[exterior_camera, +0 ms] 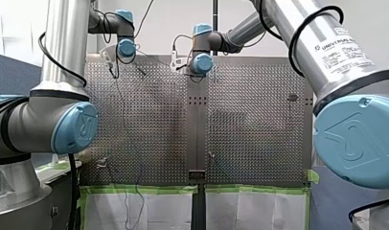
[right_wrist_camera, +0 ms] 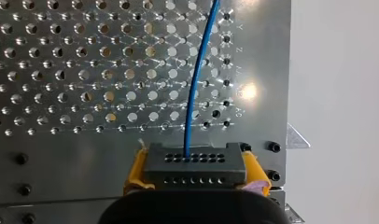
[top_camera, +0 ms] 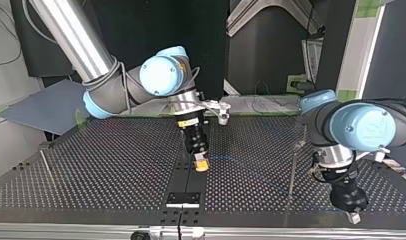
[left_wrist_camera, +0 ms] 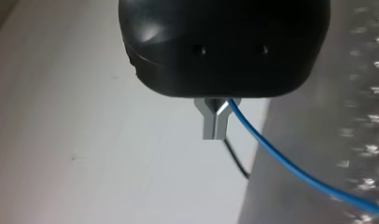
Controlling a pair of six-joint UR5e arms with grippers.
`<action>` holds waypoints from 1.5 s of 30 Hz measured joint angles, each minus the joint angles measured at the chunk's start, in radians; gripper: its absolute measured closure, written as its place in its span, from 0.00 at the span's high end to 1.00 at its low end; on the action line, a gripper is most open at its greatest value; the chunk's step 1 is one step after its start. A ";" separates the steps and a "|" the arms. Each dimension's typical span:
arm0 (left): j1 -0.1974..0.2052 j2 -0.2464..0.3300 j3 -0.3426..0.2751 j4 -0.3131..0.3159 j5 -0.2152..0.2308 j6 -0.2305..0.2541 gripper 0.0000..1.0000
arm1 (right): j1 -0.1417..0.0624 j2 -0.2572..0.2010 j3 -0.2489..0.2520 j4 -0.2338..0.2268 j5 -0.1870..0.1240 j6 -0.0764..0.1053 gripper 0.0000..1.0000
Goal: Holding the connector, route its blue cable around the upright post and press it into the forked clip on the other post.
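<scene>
While the right tool (right_wrist_camera: pixel 194 173) pinches the dark connector (right_wrist_camera: pixel 193 161) between its yellow pads (right_wrist_camera: pixel 135 169), the blue cable (right_wrist_camera: pixel 193 88) leaves the connector's front face. From there it runs ahead of that tool over the perforated tabletop (right_wrist_camera: pixel 61 70). Left tool (left_wrist_camera: pixel 214 122): metal fingers pressed together on the cable, which comes out where they meet the black body and trails away beside them. Top view: a thin upright post (top_camera: pixel 292 170) stands between the two tools, nearer the left one. Both tools sit low over the tabletop.
</scene>
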 joint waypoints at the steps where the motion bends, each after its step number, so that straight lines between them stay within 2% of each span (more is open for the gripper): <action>1: 0.001 0.000 -0.001 0.003 0.000 -0.001 0.00 | 0.000 0.000 0.000 0.001 0.000 0.000 0.00; 18: 0.019 0.000 -0.118 0.082 0.006 -0.015 0.00 | 0.002 0.009 0.006 0.027 0.005 -0.015 0.00; 33: 0.028 -0.001 -0.227 0.149 0.060 -0.031 0.00 | 0.004 0.073 0.008 0.083 0.024 -0.031 0.00; 39: 0.025 -0.007 -0.270 0.190 0.088 -0.034 0.00 | 0.003 0.086 0.010 0.088 0.028 -0.032 0.00; 45: 0.014 -0.046 -0.280 0.186 0.126 -0.024 0.00 | 0.000 0.093 0.026 0.074 0.032 -0.031 0.00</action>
